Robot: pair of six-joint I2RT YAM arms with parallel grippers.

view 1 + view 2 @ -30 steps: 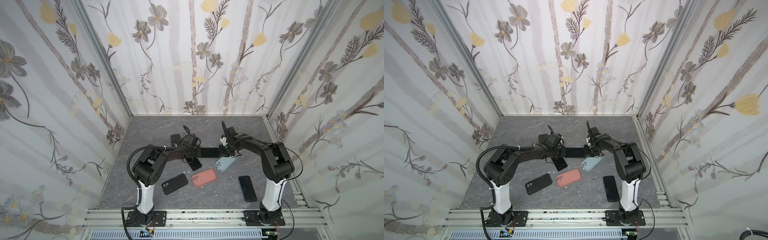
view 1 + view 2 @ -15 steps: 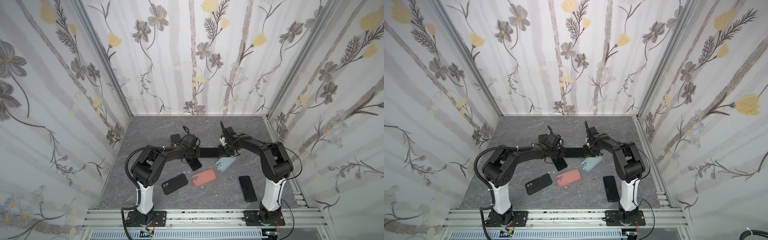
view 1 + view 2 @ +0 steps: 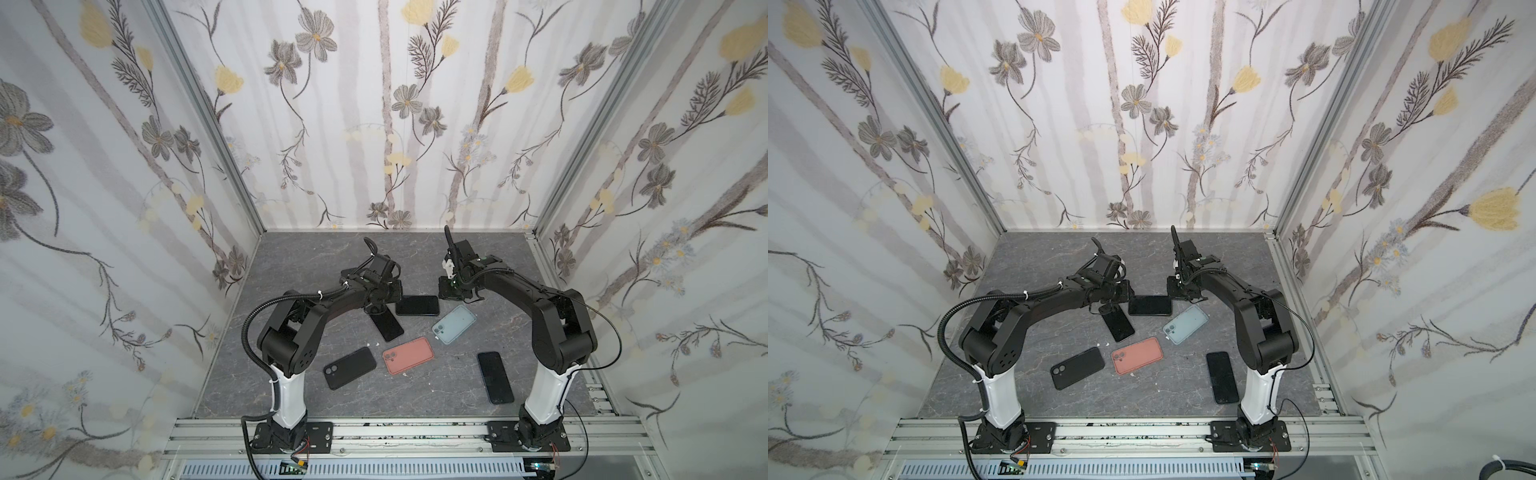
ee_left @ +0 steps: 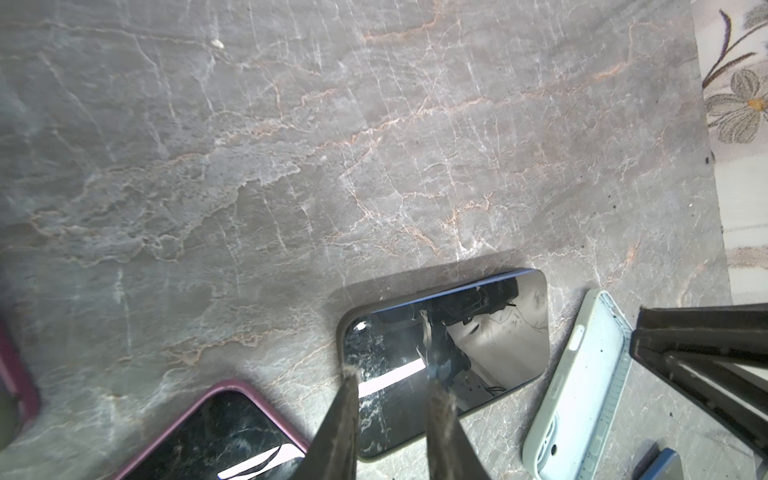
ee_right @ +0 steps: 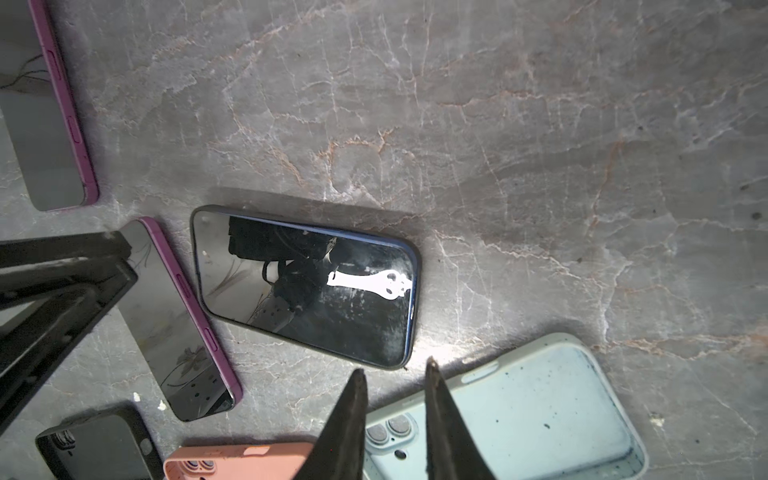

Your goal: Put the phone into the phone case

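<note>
Left gripper [image 4: 392,378], fingers narrowly parted and holding nothing, tips over one end of the phone [image 3: 417,305], which lies flat, screen up, inside a dark phone case [image 4: 340,349] at mid-table between the arms; right gripper [image 5: 395,370], likewise narrowly parted and empty, just off the phone's other end, near a pale blue case [image 5: 540,407].

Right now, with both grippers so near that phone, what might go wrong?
The phone shows a blue edge along the rim of its dark case, so it may not be fully seated; a push from the left gripper might pop it out. The right gripper hangs by the pale blue case and could knock it.
</note>
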